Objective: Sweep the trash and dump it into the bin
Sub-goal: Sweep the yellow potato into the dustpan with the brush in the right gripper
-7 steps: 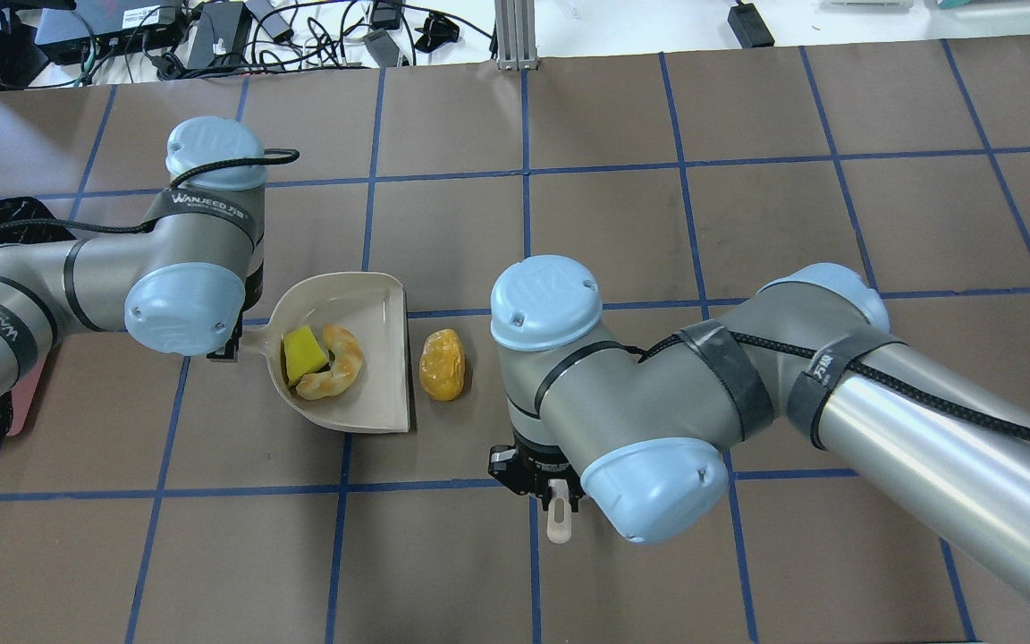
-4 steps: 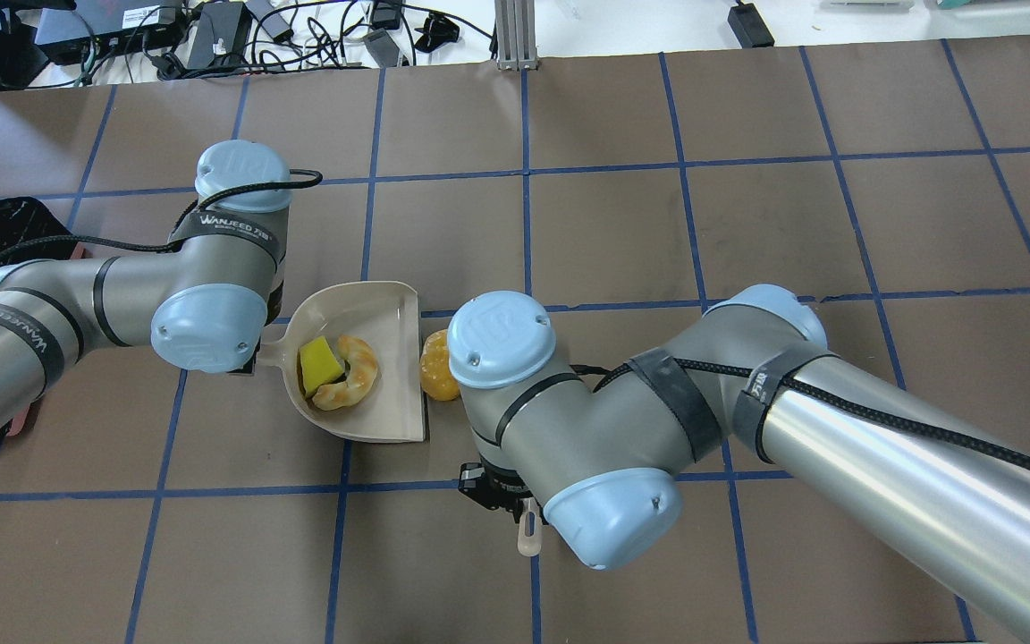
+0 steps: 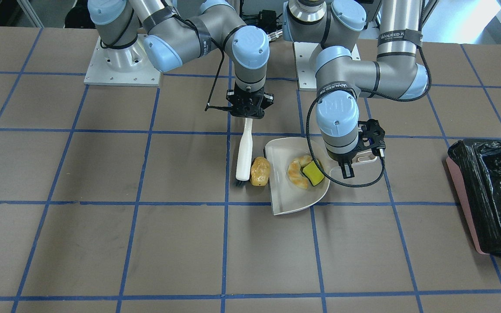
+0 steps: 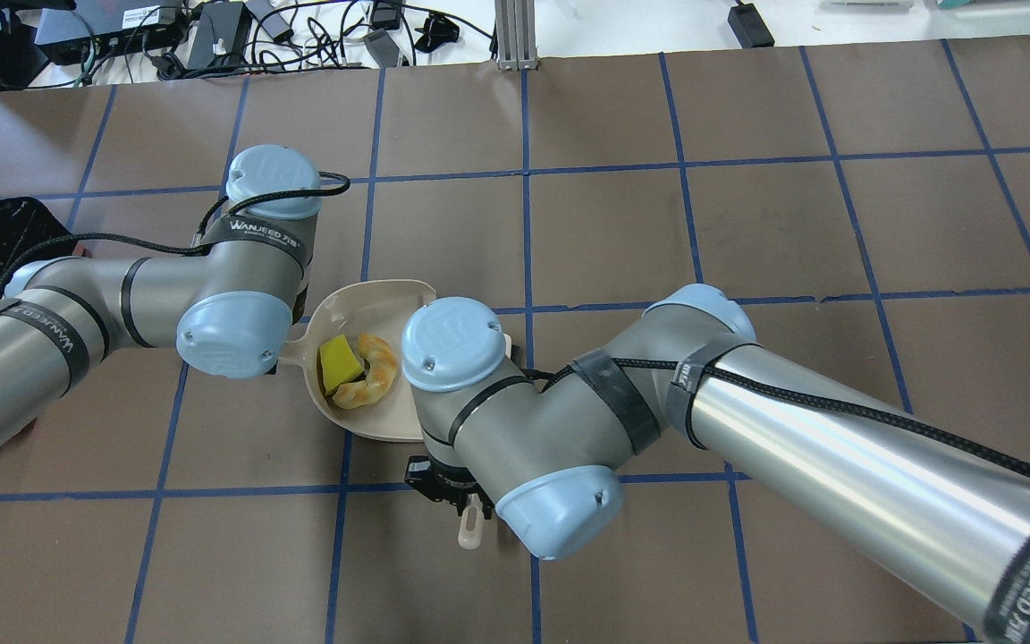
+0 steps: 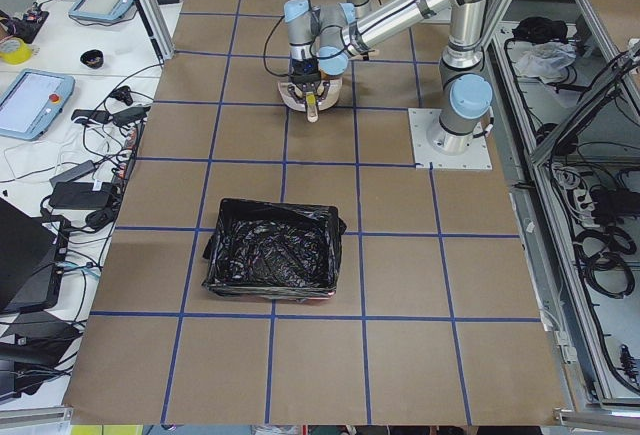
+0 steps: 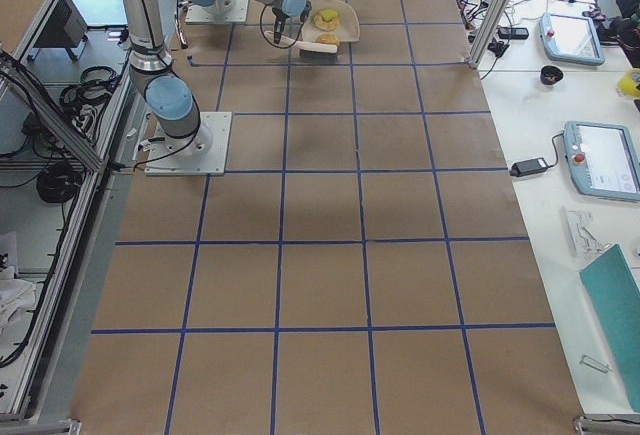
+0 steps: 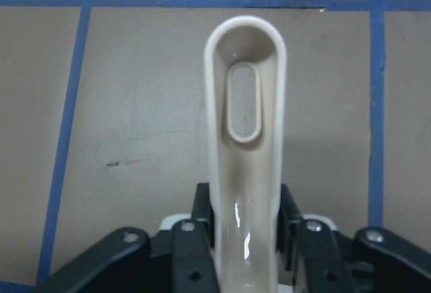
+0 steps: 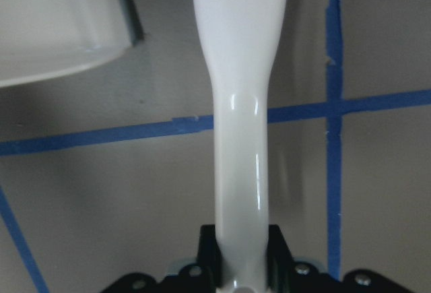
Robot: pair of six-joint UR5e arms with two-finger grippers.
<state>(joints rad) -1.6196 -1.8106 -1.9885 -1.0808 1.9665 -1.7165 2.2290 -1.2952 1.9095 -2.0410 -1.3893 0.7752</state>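
Observation:
My left gripper [image 3: 365,150] is shut on the handle [image 7: 246,124] of the beige dustpan [image 3: 296,198], which lies flat on the table. A yellow sponge scrap [image 3: 313,174] and a tan croissant piece [image 3: 296,171] lie in the pan. The golden potato lump [image 3: 260,171] rests on the table just outside the pan's open lip. My right gripper [image 3: 247,106] is shut on the white brush [image 3: 245,150], whose bristle end touches the potato's far side. In the overhead view my right arm hides the potato. The bin [image 3: 489,195], pink with a black bag, stands beyond my left arm.
The brown table carries a blue tape grid. Both arm bases [image 3: 122,65] are bolted near the table's robot edge. Cables and power bricks [image 4: 211,36] lie past the far edge. The bin [image 5: 270,250] sits about two grid squares from the dustpan [image 5: 310,95].
My right arm has swung toward the dustpan with the brush, bringing the bristles up to the potato. My left arm has slid the dustpan toward the potato.

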